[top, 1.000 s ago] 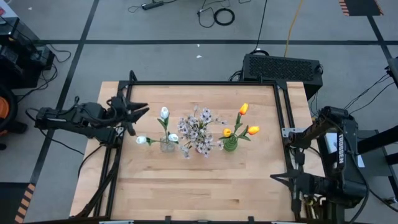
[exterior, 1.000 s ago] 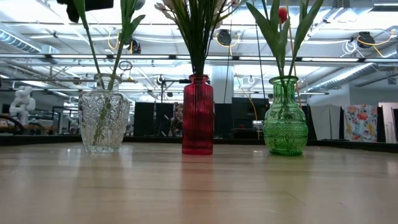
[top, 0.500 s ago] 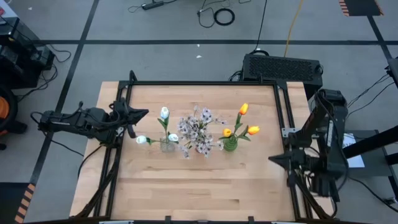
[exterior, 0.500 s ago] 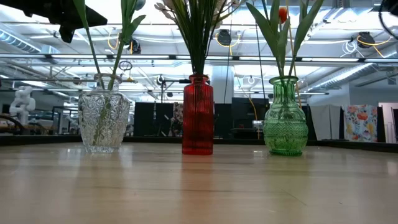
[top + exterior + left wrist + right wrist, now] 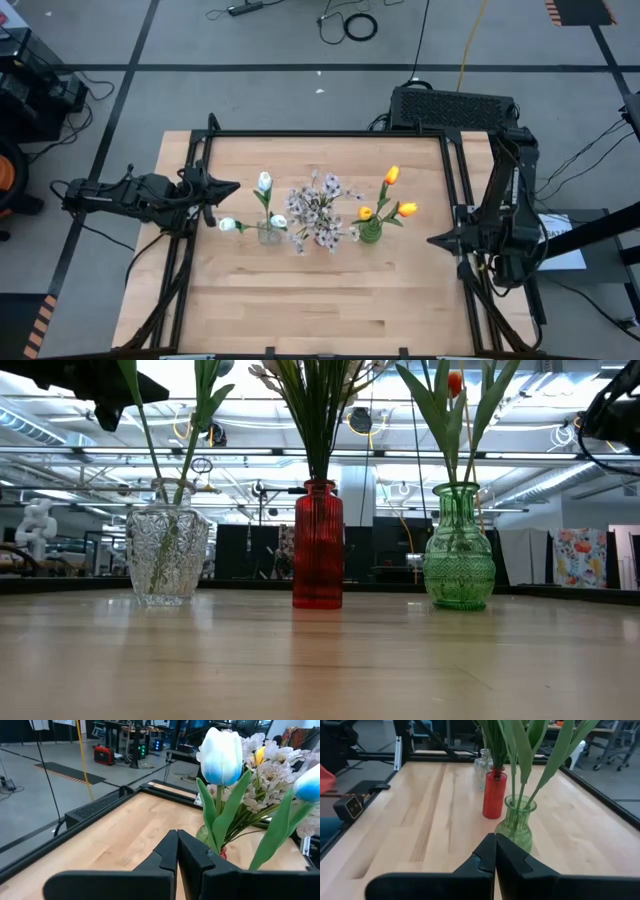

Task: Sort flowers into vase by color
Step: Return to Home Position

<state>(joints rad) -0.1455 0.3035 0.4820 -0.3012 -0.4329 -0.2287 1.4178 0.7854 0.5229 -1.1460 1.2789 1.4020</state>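
Note:
Three vases stand in a row on the table. The clear glass vase [image 5: 268,234] [image 5: 167,554] holds white-blue tulips [image 5: 264,182] [image 5: 220,756]. The red vase [image 5: 318,544] [image 5: 494,794] holds pink-white blossom sprays [image 5: 318,211]. The green vase [image 5: 370,234] [image 5: 459,548] [image 5: 517,823] holds orange-yellow tulips [image 5: 391,176]. My left gripper [image 5: 235,187] [image 5: 176,834] hovers shut, left of the white-blue tulips and raised above the table. My right gripper [image 5: 432,241] [image 5: 495,836] is shut too, in the air to the right of the green vase.
A black metal frame [image 5: 330,134] runs around the wooden table top. Bare wood [image 5: 320,300] lies between the vases and the near edge. A black box [image 5: 455,107] sits beyond the far right corner. The room beyond shows lab equipment.
My right arm has unfolded toward the far side from its folded pose at the table's right edge. Its gripper has moved toward the far edge and now points at the green vase. My left gripper has dropped slightly beside the clear vase's tulips. The vases and flowers have not moved.

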